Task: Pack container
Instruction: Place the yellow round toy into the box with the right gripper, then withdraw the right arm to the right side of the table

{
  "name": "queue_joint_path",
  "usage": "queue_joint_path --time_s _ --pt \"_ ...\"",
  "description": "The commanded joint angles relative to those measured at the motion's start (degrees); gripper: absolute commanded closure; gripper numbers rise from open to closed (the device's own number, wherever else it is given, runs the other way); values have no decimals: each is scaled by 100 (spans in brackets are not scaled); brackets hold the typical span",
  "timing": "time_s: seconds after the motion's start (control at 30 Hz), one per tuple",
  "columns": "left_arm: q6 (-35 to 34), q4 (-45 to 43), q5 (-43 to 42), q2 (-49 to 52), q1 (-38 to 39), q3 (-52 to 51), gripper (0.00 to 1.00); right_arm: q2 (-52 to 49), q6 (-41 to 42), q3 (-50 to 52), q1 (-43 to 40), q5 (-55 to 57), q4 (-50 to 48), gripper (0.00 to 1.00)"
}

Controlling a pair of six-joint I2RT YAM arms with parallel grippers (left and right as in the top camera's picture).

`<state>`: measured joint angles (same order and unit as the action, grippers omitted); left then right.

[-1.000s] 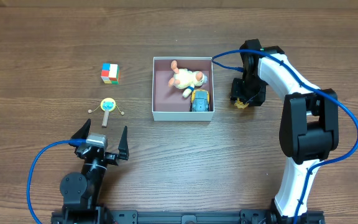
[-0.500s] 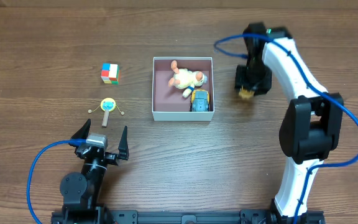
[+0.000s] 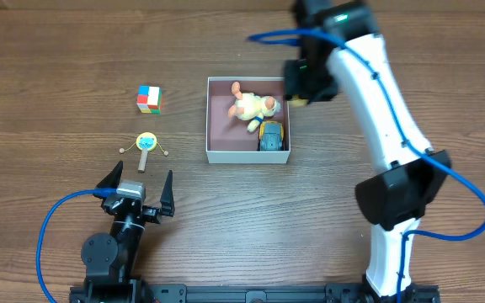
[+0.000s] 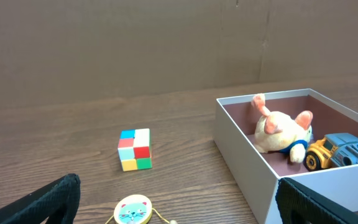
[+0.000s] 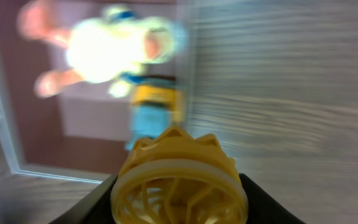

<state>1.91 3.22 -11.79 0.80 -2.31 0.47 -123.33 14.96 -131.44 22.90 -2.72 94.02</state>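
Over the wooden table, the right claw pinches a yellow ribbed toy near the container, left claw spread.

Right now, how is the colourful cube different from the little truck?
The cube sits on the table, left of the container; the truck lies inside it. The cube is a block of many coloured squares; the truck is yellow and blue, with wheels. Both are small toys.
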Motion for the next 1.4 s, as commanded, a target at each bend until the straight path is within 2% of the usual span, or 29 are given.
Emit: queue_joint_path --time_s 0.0,0.37,0.47,0.8,1.03,1.13,1.23,1.3,1.37 --pt "87 -7 -4 -17 -35 -20 0 144 109 -129 503 243 -216 45" --pt "87 -7 -4 -17 -35 -20 0 -107 262 -101 776 411 -339 44" --pt "87 -7 -4 -17 -35 -20 0 -188 260 105 774 413 -706 40" --pt "87 -7 -4 -17 -35 -20 0 -649 260 278 761 505 -1272 38" --pt "87 -7 -4 -17 -35 -20 0 -643 267 140 695 761 -1106 29" --pt "87 -7 -4 -17 -35 -20 0 -627 308 -243 601 946 -713 20" --pt "87 -7 -4 -17 -35 -20 0 -579 439 -798 424 1261 -190 2" --pt "87 -7 -4 -17 -35 -20 0 -496 616 -1320 190 1589 291 0" --pt "87 -7 -4 -17 -35 -20 0 -323 560 -1482 -52 1550 304 0"
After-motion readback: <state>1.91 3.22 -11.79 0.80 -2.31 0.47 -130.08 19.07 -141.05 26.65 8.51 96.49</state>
